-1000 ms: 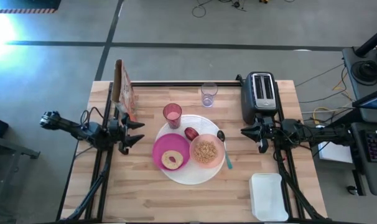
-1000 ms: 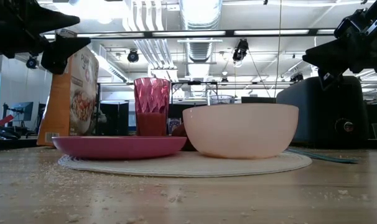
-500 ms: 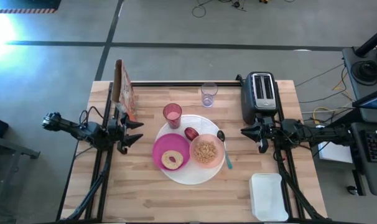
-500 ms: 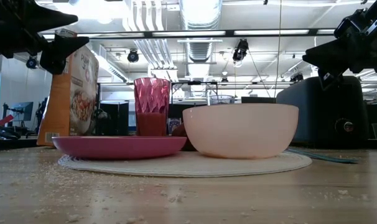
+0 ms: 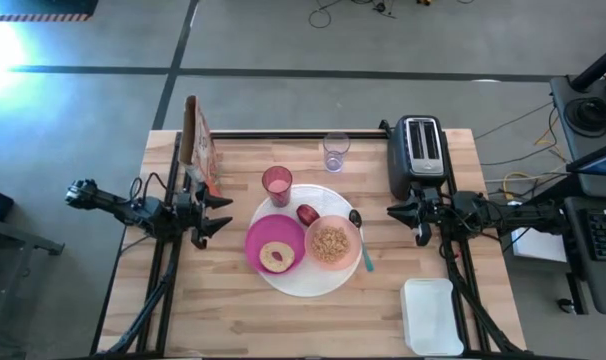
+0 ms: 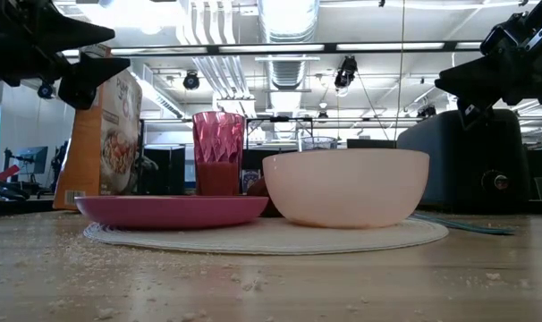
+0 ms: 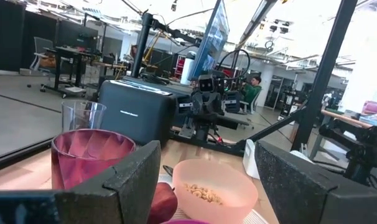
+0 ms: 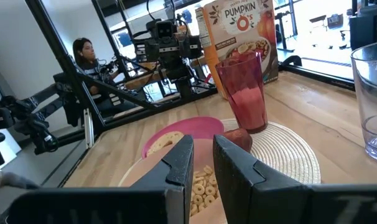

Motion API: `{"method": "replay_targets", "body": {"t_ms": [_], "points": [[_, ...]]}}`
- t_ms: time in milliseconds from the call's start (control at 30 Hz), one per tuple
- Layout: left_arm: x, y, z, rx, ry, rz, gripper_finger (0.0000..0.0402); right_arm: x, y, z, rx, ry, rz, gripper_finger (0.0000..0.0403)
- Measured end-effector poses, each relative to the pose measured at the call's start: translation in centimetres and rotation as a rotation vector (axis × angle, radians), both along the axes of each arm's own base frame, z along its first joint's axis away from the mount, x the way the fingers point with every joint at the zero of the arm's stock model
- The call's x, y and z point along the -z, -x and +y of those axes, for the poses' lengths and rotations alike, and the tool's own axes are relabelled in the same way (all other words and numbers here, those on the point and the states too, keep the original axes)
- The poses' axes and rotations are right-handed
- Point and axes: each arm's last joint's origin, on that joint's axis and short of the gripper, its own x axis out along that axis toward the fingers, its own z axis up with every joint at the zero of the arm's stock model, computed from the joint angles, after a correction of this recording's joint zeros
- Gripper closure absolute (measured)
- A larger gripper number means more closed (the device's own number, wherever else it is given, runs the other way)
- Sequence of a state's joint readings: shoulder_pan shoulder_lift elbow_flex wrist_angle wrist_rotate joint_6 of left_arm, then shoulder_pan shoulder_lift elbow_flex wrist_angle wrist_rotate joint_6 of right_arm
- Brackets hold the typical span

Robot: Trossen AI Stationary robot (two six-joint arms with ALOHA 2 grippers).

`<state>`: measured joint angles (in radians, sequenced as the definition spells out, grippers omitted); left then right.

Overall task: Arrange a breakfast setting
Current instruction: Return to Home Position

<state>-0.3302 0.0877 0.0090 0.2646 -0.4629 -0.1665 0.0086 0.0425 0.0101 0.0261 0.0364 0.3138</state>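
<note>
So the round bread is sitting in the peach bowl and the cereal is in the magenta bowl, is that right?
Not quite, they are swapped. The high view shows the round bread in the magenta bowl and the cereal in the peach bowl.

A large round white placemat [image 5: 283, 283] is seen at frame centre. On it are set a magenta bowl [image 5: 259, 244] holding round bread [image 5: 276, 256], a peach bowl [image 5: 332, 243] of cereal, a small red fruit [image 5: 307, 214] and a pink translucent tumbler [image 5: 277, 186]. A teal-handled spoon [image 5: 362, 240] is laid at its right rim. A clear cup [image 5: 335, 152] is placed above.
</note>
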Motion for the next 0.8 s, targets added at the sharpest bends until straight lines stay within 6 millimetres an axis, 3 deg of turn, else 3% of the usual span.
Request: {"method": "replay_targets", "body": {"t_ms": [800], "points": [[0.62, -0.57, -0.19, 0.000, -0.025, 0.073, 0.0157, 0.00, 0.00, 0.00, 0.000, 0.000, 0.000, 0.0351]]}}
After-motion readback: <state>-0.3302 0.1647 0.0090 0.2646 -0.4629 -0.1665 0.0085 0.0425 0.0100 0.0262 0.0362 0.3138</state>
